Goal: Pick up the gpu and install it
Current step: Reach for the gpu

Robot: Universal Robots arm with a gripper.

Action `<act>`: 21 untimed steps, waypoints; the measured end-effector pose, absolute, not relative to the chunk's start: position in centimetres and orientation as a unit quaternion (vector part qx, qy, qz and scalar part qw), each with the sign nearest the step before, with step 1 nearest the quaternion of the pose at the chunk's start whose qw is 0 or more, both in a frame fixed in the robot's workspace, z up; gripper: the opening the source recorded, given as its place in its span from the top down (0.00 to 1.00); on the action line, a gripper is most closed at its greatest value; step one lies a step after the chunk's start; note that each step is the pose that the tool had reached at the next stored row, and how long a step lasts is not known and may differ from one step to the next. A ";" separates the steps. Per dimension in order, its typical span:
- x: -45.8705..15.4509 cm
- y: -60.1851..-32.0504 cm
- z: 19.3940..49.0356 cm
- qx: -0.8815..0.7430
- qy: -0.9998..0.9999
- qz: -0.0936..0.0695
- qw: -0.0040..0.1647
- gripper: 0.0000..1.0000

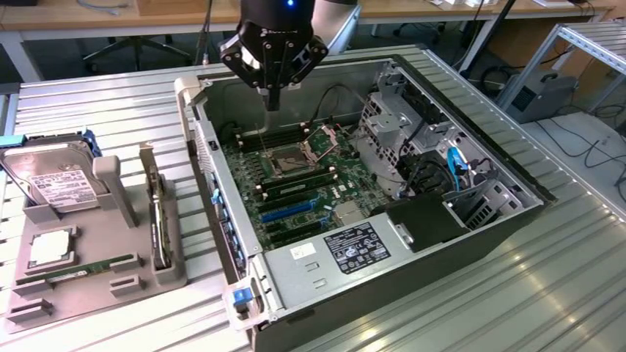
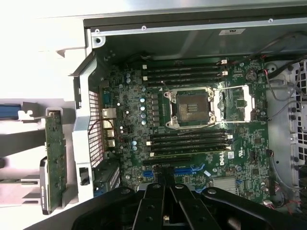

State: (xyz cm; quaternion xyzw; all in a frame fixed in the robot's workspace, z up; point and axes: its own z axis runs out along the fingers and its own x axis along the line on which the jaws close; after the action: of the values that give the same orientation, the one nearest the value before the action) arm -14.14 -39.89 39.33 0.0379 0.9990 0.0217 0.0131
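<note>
Robot gripper hangs clenched and empty over an open computer case; the gpu stands outside it.

Exterior view: fingers pressed together with nothing between them, the gripper is poised above the motherboard, while the gpu stands on edge in a grey holder at the exterior view's left, near a hard drive. Wrist view: the closed gripper hangs over the motherboard near its blue slots; the gpu stands beyond the case wall.
</note>
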 end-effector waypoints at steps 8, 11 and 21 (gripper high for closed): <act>-14.3 -39.9 39.3 0.038 0.999 0.022 0.013 0.89; -14.5 -39.9 39.3 0.038 0.999 0.022 0.013 0.89; -14.8 -39.9 39.3 0.038 0.999 0.022 0.013 0.89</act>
State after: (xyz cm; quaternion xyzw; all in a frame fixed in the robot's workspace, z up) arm -14.75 -39.89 39.33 0.0379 0.9990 0.0217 0.0131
